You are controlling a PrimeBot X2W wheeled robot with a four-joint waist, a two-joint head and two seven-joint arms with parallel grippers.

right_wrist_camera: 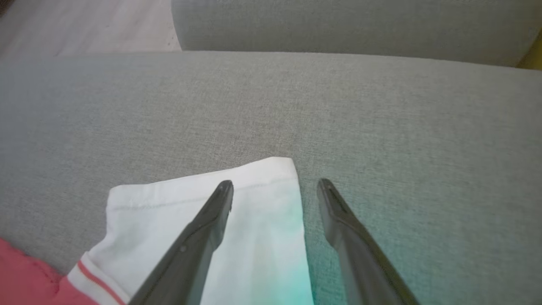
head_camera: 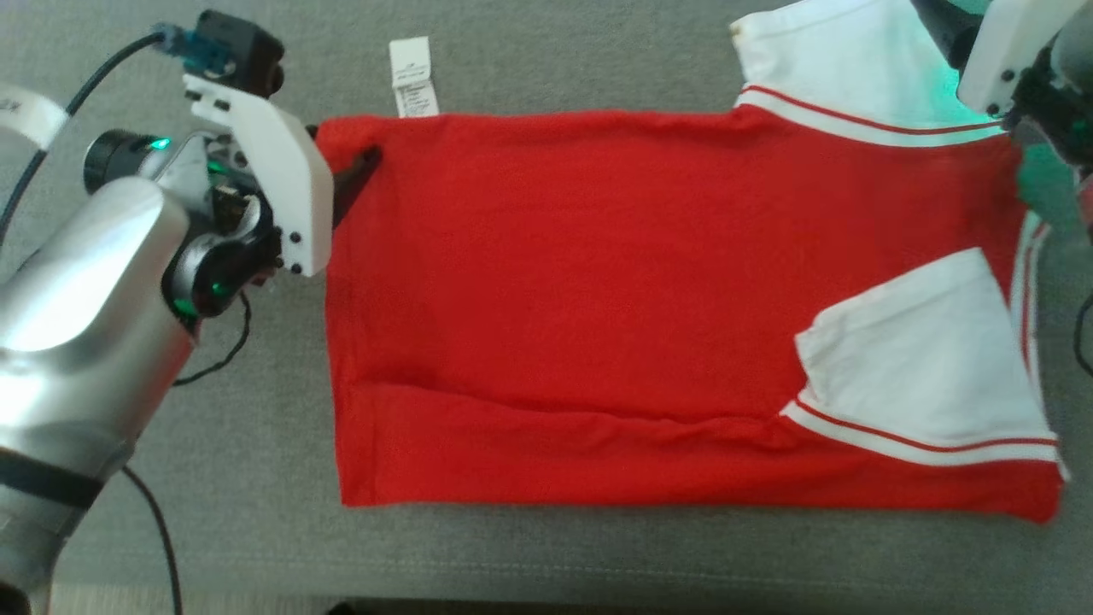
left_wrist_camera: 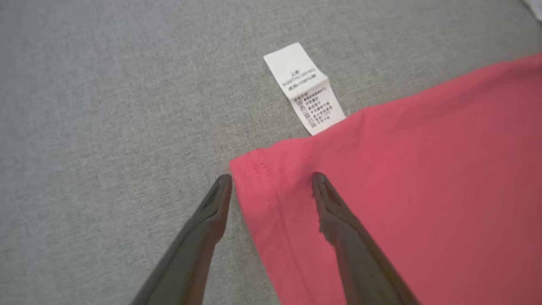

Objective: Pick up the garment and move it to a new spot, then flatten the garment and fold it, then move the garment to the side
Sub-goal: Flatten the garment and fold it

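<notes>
Grey woven fabric surface, grey cushion behind, pale floor

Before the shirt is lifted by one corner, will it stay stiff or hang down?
Probably it hangs: the shirt lies thin and creased on the sofa. It looks light; the sleeve folds over flat. Pushed, it would likely bunch rather than slide on that woven cloth.

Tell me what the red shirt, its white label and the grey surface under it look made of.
The red shirt looks like soft matte knit, probably cotton jersey: limp, stitched hem. The white label seems thin smooth printed tape, creased across. The grey surface looks like matte woven upholstery, weave visible.
</notes>
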